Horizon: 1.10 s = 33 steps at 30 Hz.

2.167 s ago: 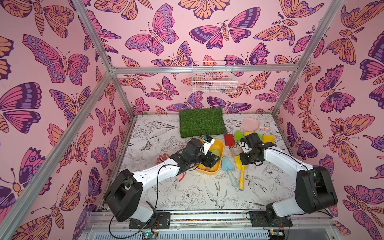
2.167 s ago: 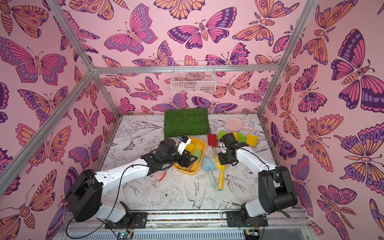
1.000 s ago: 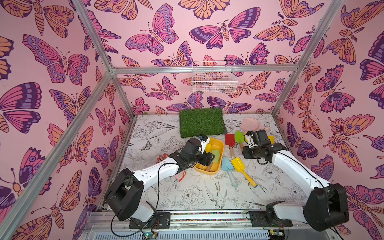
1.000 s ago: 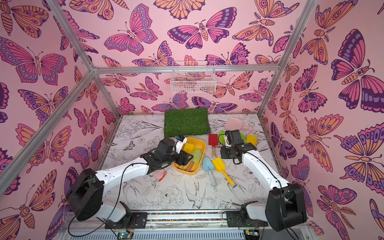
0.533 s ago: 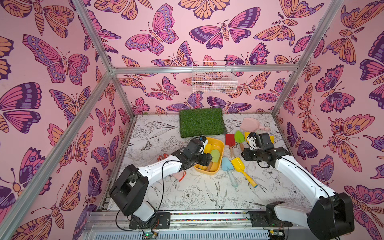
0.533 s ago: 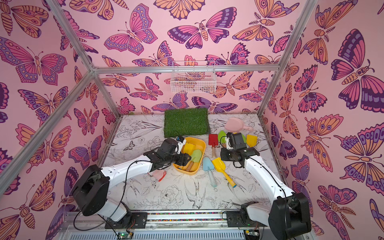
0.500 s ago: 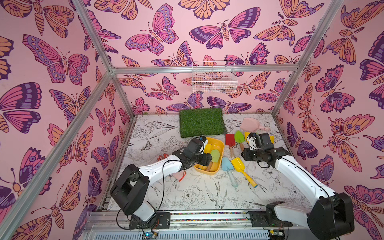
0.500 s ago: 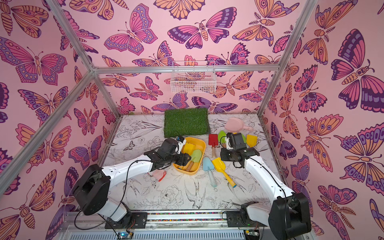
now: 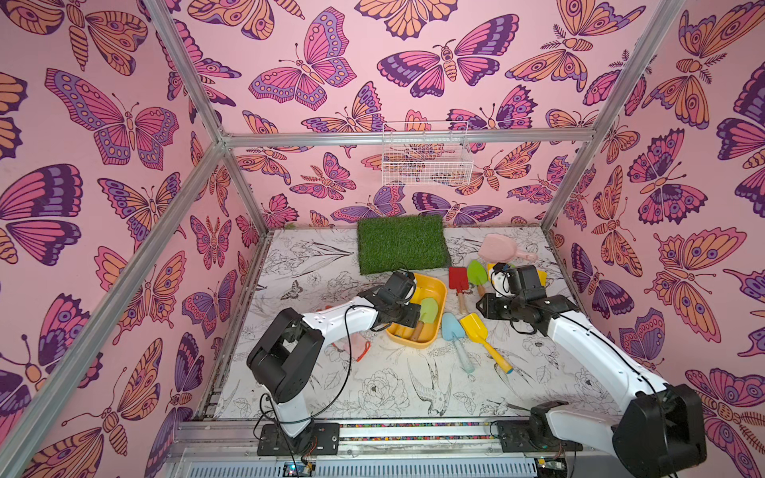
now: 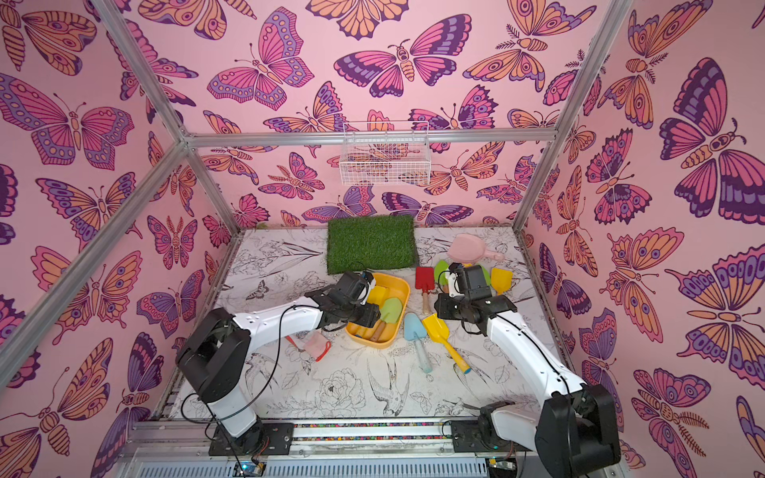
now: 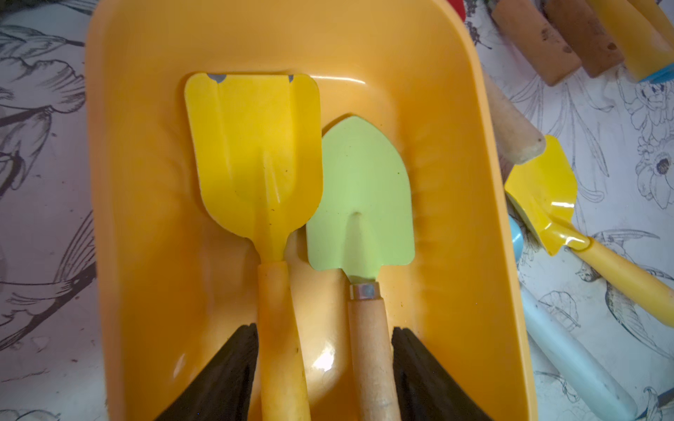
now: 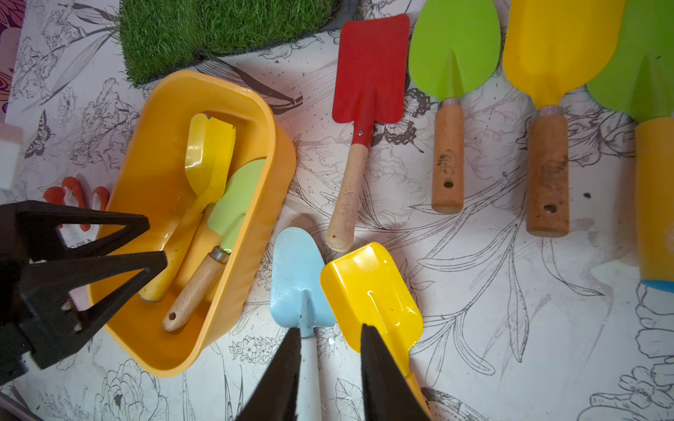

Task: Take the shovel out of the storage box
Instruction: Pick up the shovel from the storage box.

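Pink butterfly walls (image 9: 124, 124) close the cell on three sides. Flower-print table (image 9: 372, 393) fills lower centre in both top views. Storage box (image 9: 434, 287) sits mid-frame, just below the grass mat (image 9: 401, 244). Inside it, yellow shovel (image 11: 255, 156) and green shovel (image 11: 361, 204) lie side by side along the box, handles toward my left gripper (image 11: 324, 330). Its jaws stand apart, straddling both handles, gripping neither. Left arm is nearer. Right gripper (image 12: 330, 328) hovers part-open and empty over loose shovels (image 12: 302, 277) right of the box.
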### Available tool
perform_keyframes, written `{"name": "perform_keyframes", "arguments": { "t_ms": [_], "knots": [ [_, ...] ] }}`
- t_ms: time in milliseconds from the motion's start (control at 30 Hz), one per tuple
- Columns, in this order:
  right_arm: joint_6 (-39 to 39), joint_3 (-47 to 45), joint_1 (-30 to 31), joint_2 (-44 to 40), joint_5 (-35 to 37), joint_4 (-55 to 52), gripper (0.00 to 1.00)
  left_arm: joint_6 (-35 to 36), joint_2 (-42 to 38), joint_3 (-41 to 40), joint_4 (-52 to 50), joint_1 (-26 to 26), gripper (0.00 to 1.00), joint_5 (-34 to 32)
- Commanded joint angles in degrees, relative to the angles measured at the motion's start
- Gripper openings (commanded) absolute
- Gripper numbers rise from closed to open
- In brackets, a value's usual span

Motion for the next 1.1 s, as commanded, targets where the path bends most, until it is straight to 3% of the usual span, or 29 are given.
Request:
{"name": "perform_keyframes", "arguments": {
  "t_ms": [0,200,700,1067],
  "knots": [
    [1.1,-0.9,-0.4,-1.1,-1.2,0.8,0.32,1.3,3.2,3.0,-4.2,0.5,0.59,-1.7],
    [0.8,-1.3,-0.4,-1.4,-1.2,1.5,0.3,1.8,7.2,7.4,-9.9,0.5,0.45,-5.8],
    [0.6,-1.1,-0.4,-1.1,-1.5,1.9,0.29,1.2,14.1,12.0,-13.8,0.9,0.4,-6.1],
    [0.8,-0.7,-0.4,-0.1,-2.1,3.2,0.29,0.9,11.7,11.6,-13.6,1.2,0.16,-6.1]
  ]
}}
